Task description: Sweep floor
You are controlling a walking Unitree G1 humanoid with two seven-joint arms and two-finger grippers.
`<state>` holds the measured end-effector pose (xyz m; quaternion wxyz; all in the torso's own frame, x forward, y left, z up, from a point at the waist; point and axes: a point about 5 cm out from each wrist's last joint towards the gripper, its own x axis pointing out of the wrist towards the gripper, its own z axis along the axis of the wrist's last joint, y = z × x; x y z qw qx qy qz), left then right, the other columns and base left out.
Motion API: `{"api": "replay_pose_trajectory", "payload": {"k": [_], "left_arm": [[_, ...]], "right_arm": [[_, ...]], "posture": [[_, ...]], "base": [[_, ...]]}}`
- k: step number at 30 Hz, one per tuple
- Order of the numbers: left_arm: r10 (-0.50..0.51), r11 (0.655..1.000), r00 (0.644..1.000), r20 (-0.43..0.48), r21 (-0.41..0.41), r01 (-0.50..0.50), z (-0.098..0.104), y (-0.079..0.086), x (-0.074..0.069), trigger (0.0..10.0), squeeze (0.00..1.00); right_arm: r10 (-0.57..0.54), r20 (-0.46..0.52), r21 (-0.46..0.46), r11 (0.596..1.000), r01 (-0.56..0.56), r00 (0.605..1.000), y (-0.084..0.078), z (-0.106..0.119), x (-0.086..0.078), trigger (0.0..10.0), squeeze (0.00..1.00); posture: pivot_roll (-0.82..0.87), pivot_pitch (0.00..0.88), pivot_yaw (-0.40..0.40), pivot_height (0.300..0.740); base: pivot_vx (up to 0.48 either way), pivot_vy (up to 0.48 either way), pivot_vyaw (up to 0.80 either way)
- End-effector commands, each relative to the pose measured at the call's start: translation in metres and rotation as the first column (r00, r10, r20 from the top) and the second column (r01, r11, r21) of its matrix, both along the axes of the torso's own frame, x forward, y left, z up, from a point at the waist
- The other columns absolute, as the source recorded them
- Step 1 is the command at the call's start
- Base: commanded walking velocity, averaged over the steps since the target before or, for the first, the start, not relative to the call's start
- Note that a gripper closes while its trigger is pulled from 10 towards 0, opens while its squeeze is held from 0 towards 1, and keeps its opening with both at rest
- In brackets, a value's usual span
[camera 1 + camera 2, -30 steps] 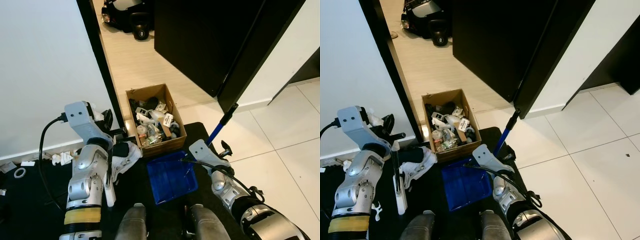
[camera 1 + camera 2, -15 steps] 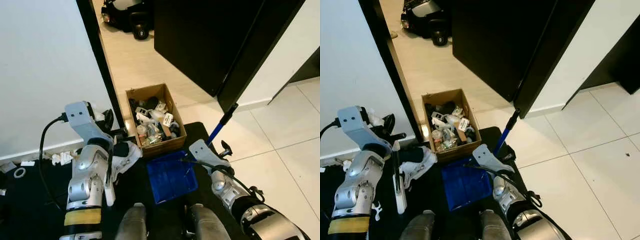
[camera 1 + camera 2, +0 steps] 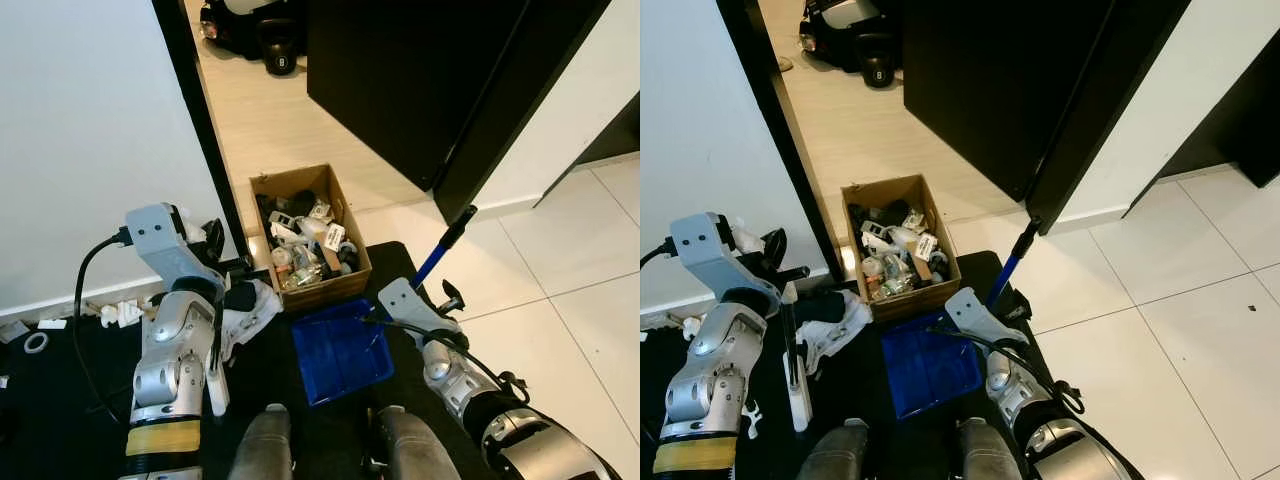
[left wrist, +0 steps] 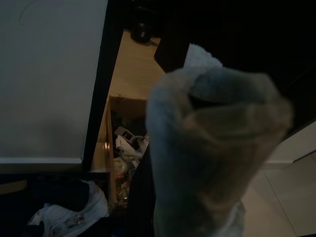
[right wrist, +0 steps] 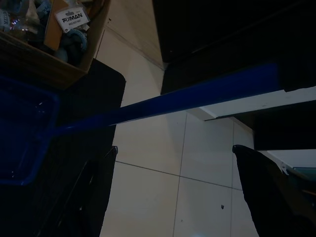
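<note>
Head views bright, sharp — wrist views dim

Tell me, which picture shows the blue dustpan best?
The left eye view: the whole blue dustpan lies on the black mat below the cardboard box, its long handle rising past the right gripper. The right eye view shows it nearly as well. The right wrist view is dark, catching a corner and the handle. The left wrist view hardly shows it.

A blue dustpan lies on a black mat beside a brown cardboard box.
</note>
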<state>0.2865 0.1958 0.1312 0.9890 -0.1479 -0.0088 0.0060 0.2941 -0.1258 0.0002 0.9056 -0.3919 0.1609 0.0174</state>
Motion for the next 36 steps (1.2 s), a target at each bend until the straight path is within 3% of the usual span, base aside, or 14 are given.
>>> {"api": "replay_pose_trajectory", "payload": {"k": [1, 36], "left_arm": [[0.003, 1.0, 1.0, 0.009, 0.004, -0.003, 0.0025, -0.0012, -0.0015, 10.0, 0.0], [-0.008, 1.0, 1.0, 0.009, 0.008, 0.008, 0.0024, -0.0038, 0.0011, 10.0, 0.0]], "right_arm": [[-0.009, -0.016, -0.008, 1.0, 0.009, 1.0, -0.0041, -0.0026, -0.0019, 10.0, 0.0], [-0.01, -0.025, -0.009, 1.0, 0.01, 1.0, -0.0043, -0.0055, -0.0048, 10.0, 0.0]], "posture": [[0.11, 0.197, -0.045, 0.74], [0.11, 0.156, -0.039, 0.74]], "base": [[0.0, 0.0, 0.0], [0.0, 0.0, 0.0]]}}
